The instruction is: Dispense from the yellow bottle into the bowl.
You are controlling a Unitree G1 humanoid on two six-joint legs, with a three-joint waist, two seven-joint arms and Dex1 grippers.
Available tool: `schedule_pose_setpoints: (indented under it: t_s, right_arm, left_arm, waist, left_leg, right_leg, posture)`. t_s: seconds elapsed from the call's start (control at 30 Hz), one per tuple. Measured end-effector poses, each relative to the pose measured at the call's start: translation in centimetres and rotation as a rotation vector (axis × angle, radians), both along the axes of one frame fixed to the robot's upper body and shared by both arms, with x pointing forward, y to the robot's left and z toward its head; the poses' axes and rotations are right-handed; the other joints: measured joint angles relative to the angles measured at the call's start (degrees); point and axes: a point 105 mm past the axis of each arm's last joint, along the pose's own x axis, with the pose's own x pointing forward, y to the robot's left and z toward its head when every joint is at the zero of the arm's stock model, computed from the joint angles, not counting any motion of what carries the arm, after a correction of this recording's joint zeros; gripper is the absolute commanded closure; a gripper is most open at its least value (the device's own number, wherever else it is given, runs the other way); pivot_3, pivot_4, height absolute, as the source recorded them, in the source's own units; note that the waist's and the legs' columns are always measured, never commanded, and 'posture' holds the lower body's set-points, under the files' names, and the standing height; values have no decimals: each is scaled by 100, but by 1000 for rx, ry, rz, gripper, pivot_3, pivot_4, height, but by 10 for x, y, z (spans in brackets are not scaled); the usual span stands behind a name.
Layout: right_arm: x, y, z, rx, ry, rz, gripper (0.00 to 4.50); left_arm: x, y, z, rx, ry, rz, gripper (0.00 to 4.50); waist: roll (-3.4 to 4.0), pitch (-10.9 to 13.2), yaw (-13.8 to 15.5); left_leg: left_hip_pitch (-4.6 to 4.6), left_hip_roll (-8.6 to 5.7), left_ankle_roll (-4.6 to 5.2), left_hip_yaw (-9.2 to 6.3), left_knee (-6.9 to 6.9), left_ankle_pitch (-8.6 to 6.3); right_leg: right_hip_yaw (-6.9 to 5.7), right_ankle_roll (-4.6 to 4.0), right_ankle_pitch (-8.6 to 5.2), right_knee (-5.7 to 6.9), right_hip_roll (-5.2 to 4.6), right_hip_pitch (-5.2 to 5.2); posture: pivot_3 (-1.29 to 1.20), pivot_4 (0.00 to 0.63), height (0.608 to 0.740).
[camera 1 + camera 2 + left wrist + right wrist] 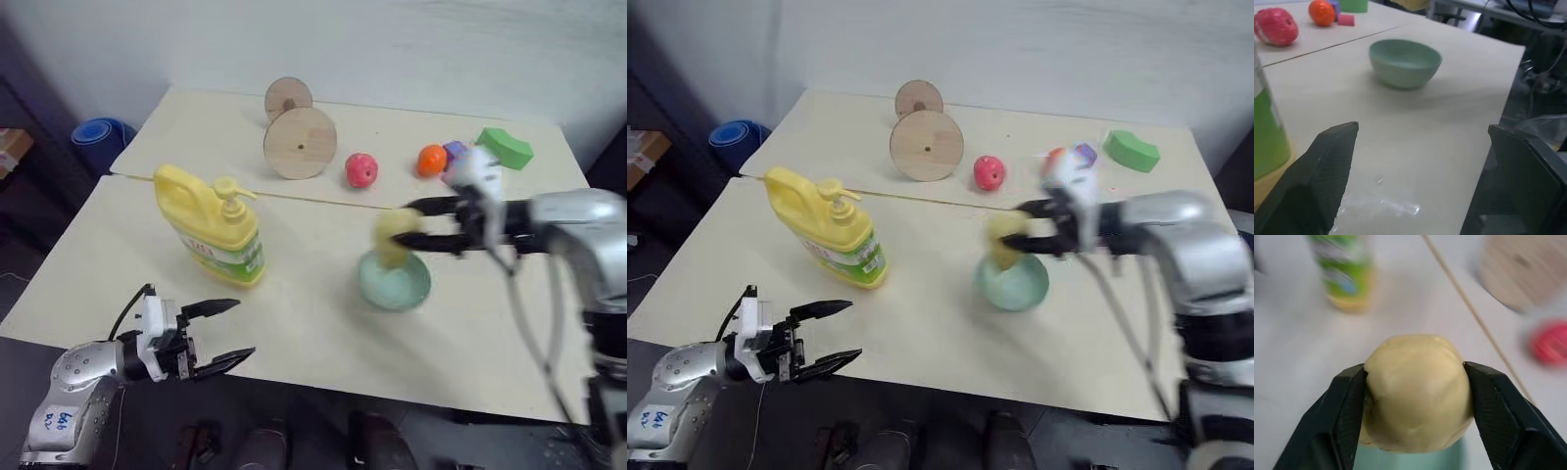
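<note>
Yellow bottle [211, 227] upright on the surface [294, 323], long axis vertical, pump top up, at about 12 o'clock from the left gripper [217, 333] and nearer to it than to the right one; left jaws wide apart, empty, level. Bowl [394, 280] at 3 o'clock of the bottle, well apart, apparently empty. Right gripper [1415, 387] just above the bowl, jaws clamped on a pale yellow, potato-like thing [1418, 391].
</note>
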Motion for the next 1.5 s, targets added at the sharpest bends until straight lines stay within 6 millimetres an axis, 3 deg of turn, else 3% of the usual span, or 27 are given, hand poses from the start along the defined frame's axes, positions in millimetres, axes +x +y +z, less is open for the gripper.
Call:
schedule_pose_setpoints:
  t_s: [0.07, 0.2, 0.27, 0.4, 0.43, 0.53, 0.6, 0.67, 0.73, 0.83, 0.97, 1.13, 1.27, 1.37, 1.5]
  right_arm:
    - [3, -46, -27, 2, 42, -142, 1652]
    - [9, -94, -68, 8, 29, -294, 1652]
    - [13, -99, -83, 21, 11, -323, 1652]
    - [16, -108, -103, 33, 9, -375, 452]
    - [16, -108, -103, 31, 0, -369, 76]
    - [18, -107, -94, 33, -58, -350, 32]
    - [18, -102, -78, 59, -125, -323, 32]
    - [11, -83, -54, 112, -189, -242, 32]
    - [-5, -50, -36, 165, -202, -124, 32]
    - [-26, 4, -33, 224, -166, 3, 32]
    - [-48, 81, -69, 273, -34, 120, 32]
    - [-44, 114, -98, 214, 7, 88, 32]
    - [-27, 139, -117, 195, 17, 49, 895]
    - [-21, 135, -134, 132, 46, 6, 1866]
    - [-12, 141, -130, 117, 26, 3, 3259]
  left_arm:
    - [3, -7, 10, -19, -10, -29, 0]
    - [12, -16, 23, -71, -54, -37, 0]
    - [14, -19, 24, -91, -55, -40, 0]
    - [13, -23, 21, -93, -28, -54, 0]
    - [14, -23, 21, -93, -30, -54, 0]
    - [15, -22, 22, -91, -36, -53, 0]
    - [15, -20, 22, -87, -39, -45, 0]
    - [15, -16, 19, -74, -33, -41, 0]
    - [14, -7, 12, -56, -8, -19, 0]
    - [17, 2, 7, -46, -7, 25, 0]
    - [18, 12, 4, -34, -18, 69, 0]
    - [17, 17, 1, -30, -12, 96, 0]
    - [19, 17, 2, -19, -49, 121, 0]
    - [19, 16, 5, -15, -65, 135, 0]
    - [15, 16, 11, -19, -82, 163, 0]
  waist:
    - [1, 1, -57]
    - [43, 21, -248]
    - [44, 22, -324]
    - [56, 29, -351]
    - [56, 29, -336]
    - [56, 29, -324]
    - [59, 30, -316]
    - [61, 30, -298]
    - [62, 29, -274]
    - [53, 25, -241]
    - [49, 23, -182]
    - [44, 21, -136]
    - [36, 19, -188]
    - [36, 19, -188]
    - [36, 19, -205]
  left_leg:
    - [4, -1, 3, 21, -2, 3]
    - [36, 0, 3, 87, -3, 18]
    - [57, 4, -4, 92, -6, 24]
    - [81, 15, -8, 111, -10, 25]
    - [81, 15, -8, 111, -9, 24]
    - [80, 15, -8, 111, -8, 23]
    - [79, 16, -10, 109, -10, 21]
    - [75, 26, -16, 102, -11, 18]
    - [74, 41, -27, 89, -12, 12]
    - [74, 56, -36, 86, -11, 8]
    - [73, 59, -40, 87, -10, 5]
    - [65, 49, -32, 87, -8, 6]
    - [66, 56, -37, 87, -14, 6]
    - [61, 55, -37, 87, -13, 6]
    - [62, 60, -38, 87, -12, 5]
  right_leg:
    - [-2, 6, 3, 11, 0, -2]
    - [-2, 37, 20, 17, 5, -5]
    - [4, 36, 20, 27, 8, 7]
    - [33, 35, 19, 48, 25, 6]
    - [35, 35, 19, 46, 25, 6]
    - [37, 35, 19, 41, 21, 7]
    - [37, 35, 19, 38, 21, 7]
    - [37, 34, 19, 31, 25, 7]
    - [55, 28, 16, 26, 38, 10]
    - [63, 15, 19, 22, 54, 11]
    - [68, 2, 17, 23, 59, 6]
    - [67, 1, 17, 17, 49, 2]
    - [66, -4, 15, 25, 60, -5]
    - [64, -4, 15, 24, 60, -9]
    - [66, -4, 15, 26, 66, -10]
  posture:
    - [0, 150, 740]
    - [0, 150, 740]
    - [0, 150, 740]
    - [0, 150, 740]
    - [0, 150, 740]
    - [0, 150, 740]
    - [0, 150, 740]
    - [0, 150, 740]
    - [0, 150, 740]
    - [0, 150, 740]
    - [0, 150, 740]
    - [0, 150, 740]
    - [0, 150, 740]
    - [0, 150, 740]
    - [0, 150, 740]
